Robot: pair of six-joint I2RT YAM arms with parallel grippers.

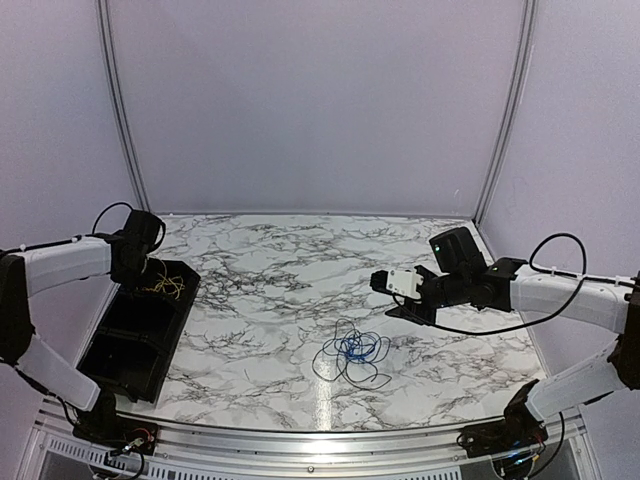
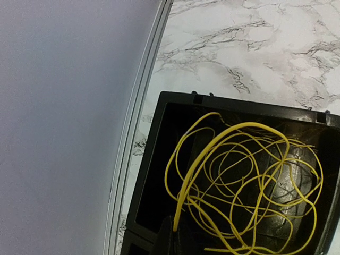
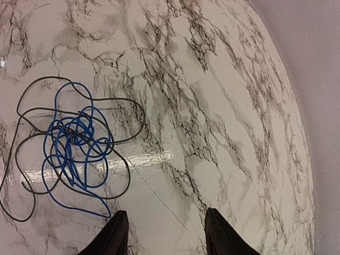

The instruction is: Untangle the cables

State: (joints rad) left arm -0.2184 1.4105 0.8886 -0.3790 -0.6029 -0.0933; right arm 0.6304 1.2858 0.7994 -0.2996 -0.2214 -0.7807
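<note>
A yellow cable (image 1: 166,287) hangs in loose loops over the far compartment of a black tray (image 1: 130,345). My left gripper (image 1: 145,260) is above that compartment; in the left wrist view the gripper (image 2: 178,236) is shut on one strand of the yellow cable (image 2: 244,175), above the tray (image 2: 154,159). A blue cable (image 1: 352,347) and a black cable (image 1: 330,365) lie tangled together on the marble table. My right gripper (image 1: 380,282) hovers open and empty above the table, up and right of that tangle. In the right wrist view the gripper (image 3: 166,234) has the blue cable (image 3: 74,143) and black cable (image 3: 125,100) to its left.
The black tray has three compartments and stands at the table's left edge; the near compartment (image 1: 118,362) looks dark. A metal rail (image 1: 300,435) runs along the near table edge. Pale walls close in the back and sides.
</note>
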